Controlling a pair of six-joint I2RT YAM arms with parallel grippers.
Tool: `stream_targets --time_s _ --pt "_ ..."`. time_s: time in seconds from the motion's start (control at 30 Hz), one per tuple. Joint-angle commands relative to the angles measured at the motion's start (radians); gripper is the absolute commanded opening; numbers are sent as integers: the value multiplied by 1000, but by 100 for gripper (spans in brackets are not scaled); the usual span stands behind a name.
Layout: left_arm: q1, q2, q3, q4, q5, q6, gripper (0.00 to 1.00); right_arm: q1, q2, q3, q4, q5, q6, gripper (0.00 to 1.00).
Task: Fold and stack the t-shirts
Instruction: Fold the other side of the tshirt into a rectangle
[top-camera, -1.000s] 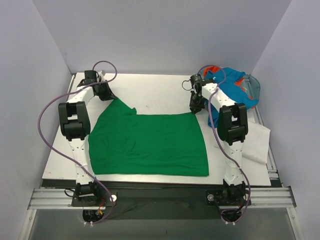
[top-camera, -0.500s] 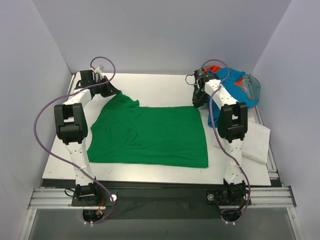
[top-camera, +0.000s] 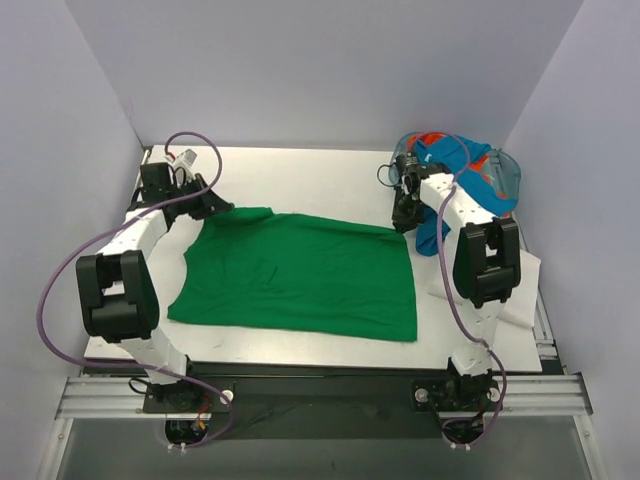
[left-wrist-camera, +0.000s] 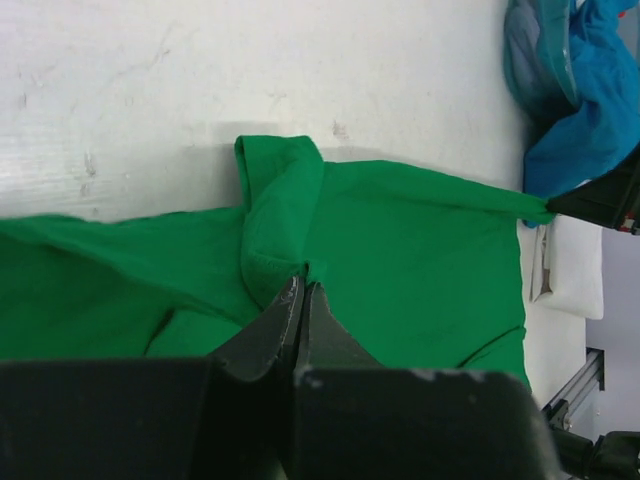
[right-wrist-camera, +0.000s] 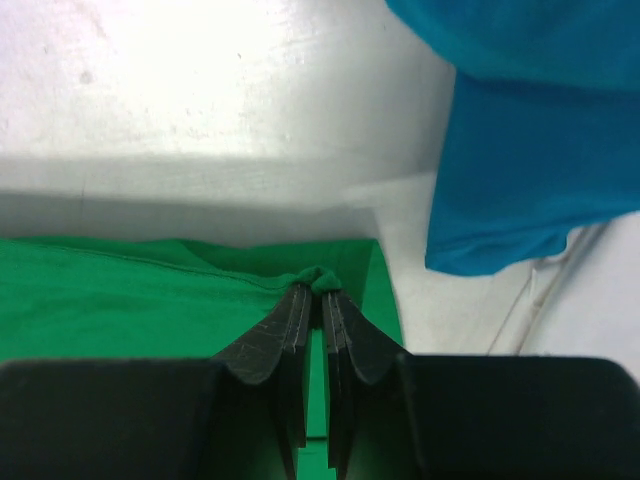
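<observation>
Top external view first — shows a white desk (top-camera: 300, 170) boxed in by pale walls. Spread over most of its middle: the green t-shirt (top-camera: 300, 275), near edge lying flat towards the arm bases, far edge drawn out between the two arms. Rumpled and folded over at the far-left corner, pulled to a narrow point at the far-right one.

Next in size, the turquoise t-shirt (top-camera: 470, 165), heaped loosely at the desk's far-right corner, just beyond the right arm's wrist and apart from the green one. Tucked in the same heap, patches showing at its far-left and right sides: the orange-red t-shirt (top-camera: 428, 139). Not folded, not stacked, any of the three.

Off to the right edge of the desk, a white sheet (top-camera: 515, 285), partly behind the right arm — cloth or paper, cannot tell.

Smallest last. Left pincer (left-wrist-camera: 302, 287): pressed together on a fold of green cloth at the far-left corner, dark fingers meeting with fabric bunched at their tips. Right pincer (right-wrist-camera: 315, 290): likewise nipped tight on the green shirt's far-right corner, a small wad of cloth caught right at the fingertips, turquoise fabric hanging just beside it.
</observation>
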Motion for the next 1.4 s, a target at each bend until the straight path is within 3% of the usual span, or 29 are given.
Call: stream_targets --time_s 0.0,0.43,0.67,1.17,1.23,1.27,1.37 --pt "7 -106 -63 -44 -67 48 0 13 -113 -76 -5 21 -15 0" --pt "8 -419 -232 -202 -292 79 0 78 -318 -334 -1 25 16 0" --pt "10 -497 -284 -262 -314 82 0 101 -397 -434 -2 39 34 0" --pt "14 -625 -361 -385 -499 33 0 167 -450 -558 -63 125 77 1" --pt "13 -641 -373 -391 -490 27 0 177 -456 -571 -88 148 86 17" --pt "14 -648 -382 -389 -478 25 0 191 -474 -578 -109 157 91 33" --pt "14 -680 -419 -383 -446 21 0 200 -543 -604 -122 148 108 49"
